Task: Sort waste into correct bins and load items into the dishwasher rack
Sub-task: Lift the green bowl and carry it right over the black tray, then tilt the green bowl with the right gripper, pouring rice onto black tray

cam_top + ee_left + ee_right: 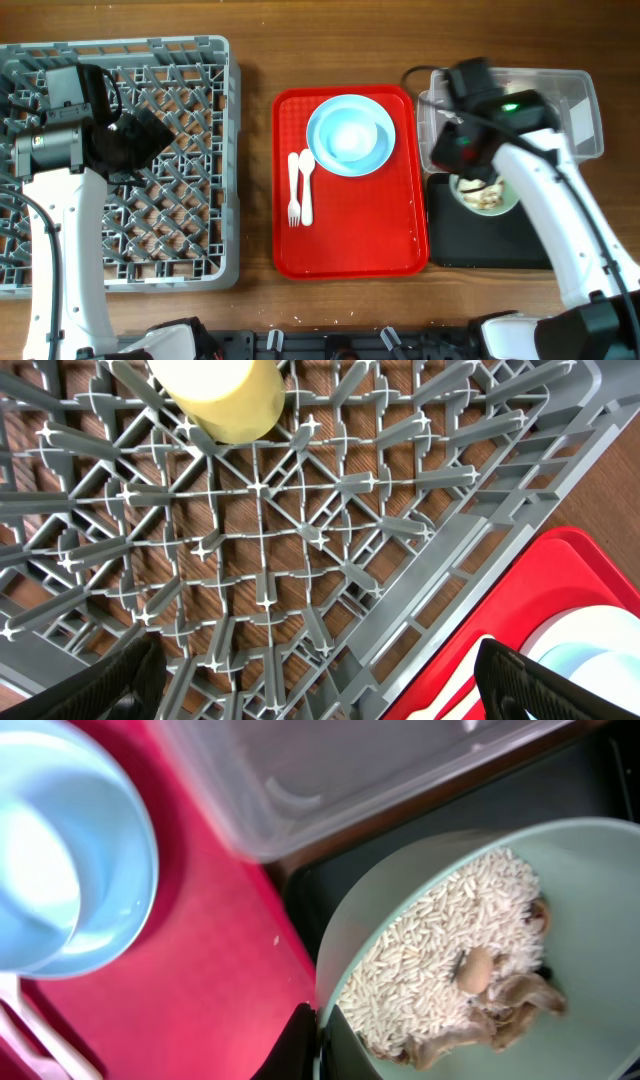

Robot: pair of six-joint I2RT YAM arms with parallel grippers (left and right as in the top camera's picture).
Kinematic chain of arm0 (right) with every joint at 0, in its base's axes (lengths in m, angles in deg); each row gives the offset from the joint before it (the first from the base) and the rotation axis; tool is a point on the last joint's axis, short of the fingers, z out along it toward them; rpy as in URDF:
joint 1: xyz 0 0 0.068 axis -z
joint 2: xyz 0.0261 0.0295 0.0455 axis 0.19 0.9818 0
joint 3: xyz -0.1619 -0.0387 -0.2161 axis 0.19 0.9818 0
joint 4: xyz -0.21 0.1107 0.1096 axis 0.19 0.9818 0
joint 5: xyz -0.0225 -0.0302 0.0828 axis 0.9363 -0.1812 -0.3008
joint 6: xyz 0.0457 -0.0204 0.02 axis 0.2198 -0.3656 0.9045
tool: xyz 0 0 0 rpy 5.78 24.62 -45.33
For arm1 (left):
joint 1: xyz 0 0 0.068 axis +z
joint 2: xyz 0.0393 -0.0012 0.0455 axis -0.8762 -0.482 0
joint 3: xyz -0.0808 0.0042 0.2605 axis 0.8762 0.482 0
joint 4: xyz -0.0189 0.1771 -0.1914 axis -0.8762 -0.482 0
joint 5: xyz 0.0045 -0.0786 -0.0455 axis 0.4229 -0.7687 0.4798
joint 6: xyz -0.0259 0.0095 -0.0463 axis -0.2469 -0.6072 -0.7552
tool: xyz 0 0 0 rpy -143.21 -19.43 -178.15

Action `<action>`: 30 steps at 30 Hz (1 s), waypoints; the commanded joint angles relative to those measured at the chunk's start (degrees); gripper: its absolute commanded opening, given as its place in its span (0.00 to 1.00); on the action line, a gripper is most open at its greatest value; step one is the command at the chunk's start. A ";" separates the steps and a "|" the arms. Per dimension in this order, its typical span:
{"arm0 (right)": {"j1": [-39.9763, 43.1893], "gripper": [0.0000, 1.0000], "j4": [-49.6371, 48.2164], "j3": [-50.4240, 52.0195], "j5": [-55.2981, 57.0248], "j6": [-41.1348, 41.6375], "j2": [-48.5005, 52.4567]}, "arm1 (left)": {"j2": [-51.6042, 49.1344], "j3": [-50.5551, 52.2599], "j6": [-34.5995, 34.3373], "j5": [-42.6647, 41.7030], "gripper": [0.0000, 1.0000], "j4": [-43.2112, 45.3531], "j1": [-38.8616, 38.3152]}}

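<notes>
Fingers (300, 1045) of the right arm pinch the near rim of the pale green bowl (600, 910), held over the black tray (325, 885) with rice (440, 950) and scraps inside. Best tipped slowly, lip low over the tray and clear of the clear tub (350, 770). Left fingers (120, 680) gape, released, above the rack (260, 545), where the yellow cup (215, 395) sits among the pegs. All three views show the fork (294, 195) and spoon (307, 185) lying on the red tray (345, 250).

Dishwasher rack (200, 200), 9 o'clock: grey moulded plastic, matt.
Table (255, 180): grained wood, satin.
Red tray (350, 245), centre: glossy plastic.
Tub (575, 110), 2 o'clock: clear smooth plastic.
Black tray (480, 245): matt.
Plate (350, 135): light-blue, smooth, faintly sheened.
Bowl (600, 920): pale green, matt; crumbs (430, 960) are recorded as grainy.
</notes>
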 commanded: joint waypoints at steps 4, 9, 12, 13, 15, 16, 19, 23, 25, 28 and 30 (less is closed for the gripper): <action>18.49 0.04 0.02 -1.27 -21.49 -16.70 -1.11 | 0.52 -0.68 -0.74 -0.04 1.00 0.00 0.28; 31.69 0.04 1.77 -0.87 -33.86 -25.42 -0.98 | 0.52 -0.68 -0.74 -0.04 1.00 0.00 0.28; 36.22 0.04 2.47 -0.83 -35.28 -27.52 -0.98 | 0.52 -0.68 -0.74 -0.04 1.00 0.00 0.31; 37.70 0.04 2.60 -0.63 -36.20 -28.59 -0.98 | 0.52 -0.68 -0.74 -0.04 1.00 0.00 0.28; 39.93 0.04 2.60 0.48 -37.29 -29.09 -0.98 | 0.52 -0.68 -0.74 -0.04 1.00 0.00 0.31; 40.63 0.04 2.19 1.46 -37.99 -29.73 -0.98 | 0.52 -0.68 -0.74 -0.04 1.00 0.00 0.28; 41.35 0.04 0.09 5.55 -40.22 -30.27 -0.90 | 0.52 -0.68 -0.74 -0.04 1.00 0.00 0.28; 41.35 0.04 -3.13 10.12 -43.41 -30.29 -0.90 | 0.52 -0.68 -0.74 -0.04 1.00 0.00 0.28; 41.35 0.04 -3.61 12.07 -46.05 -30.42 -0.90 | 0.52 -0.68 -0.74 -0.04 1.00 0.02 0.28; 41.35 0.04 -3.61 14.34 -52.70 -32.65 -0.90 | 0.52 -0.68 -0.74 -0.04 1.00 0.00 0.28; 41.35 0.04 -3.78 15.89 -54.66 -32.72 -0.90 | 0.52 -0.68 -0.74 -0.04 1.00 0.00 0.28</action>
